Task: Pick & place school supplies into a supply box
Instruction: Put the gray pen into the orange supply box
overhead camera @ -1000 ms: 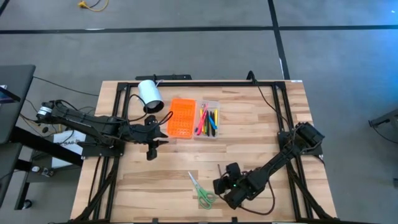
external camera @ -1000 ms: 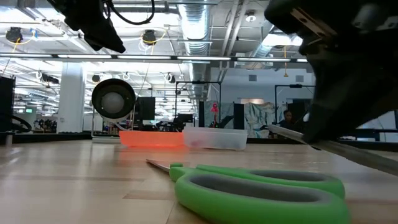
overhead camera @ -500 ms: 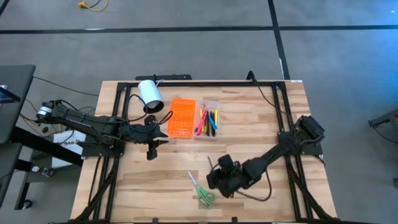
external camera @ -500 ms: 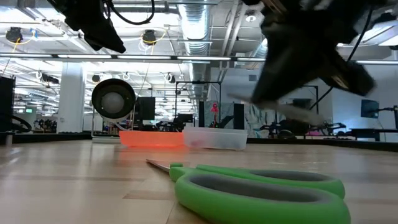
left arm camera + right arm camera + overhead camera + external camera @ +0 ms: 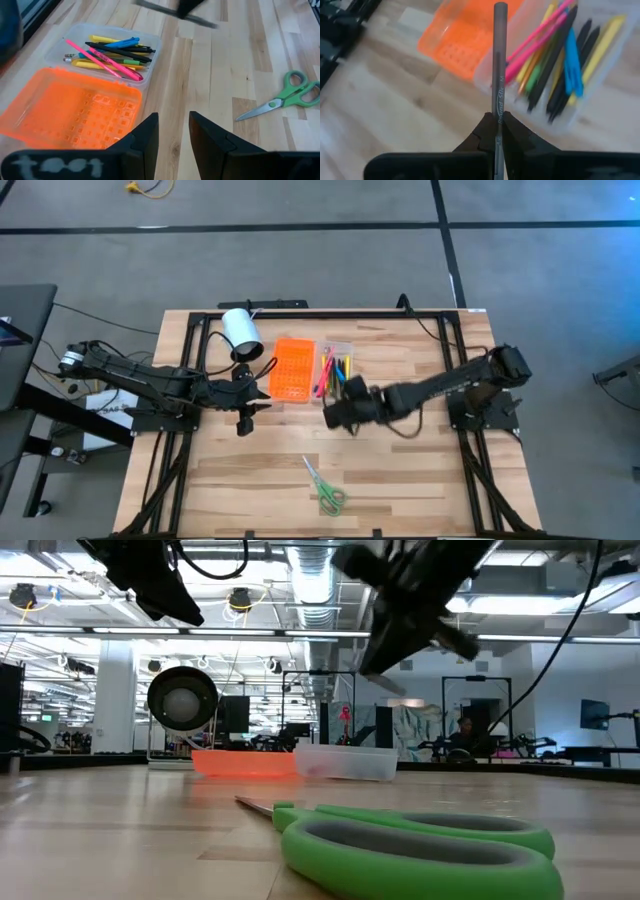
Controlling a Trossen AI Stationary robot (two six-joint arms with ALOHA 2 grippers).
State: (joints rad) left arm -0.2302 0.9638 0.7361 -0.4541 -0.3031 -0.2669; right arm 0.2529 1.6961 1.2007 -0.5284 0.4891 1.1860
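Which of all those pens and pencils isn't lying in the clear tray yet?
The dark grey pen, pinched roughly level in the right arm's jaws above the tray's edge. The yellow, pink, blue, black and green ones all lie flat inside the tray.

Table: you see a pale wooden butcher-block table top (image 5: 260, 470) inside a black metal frame (image 5: 330, 312).
Roll: a white cylinder (image 5: 241, 334) lies on its side near your table's far edge, its open end facing the low camera.
Floor: grey, crossed by dark tape lines (image 5: 300, 225); a yellow cable (image 5: 147, 188) lies beyond.
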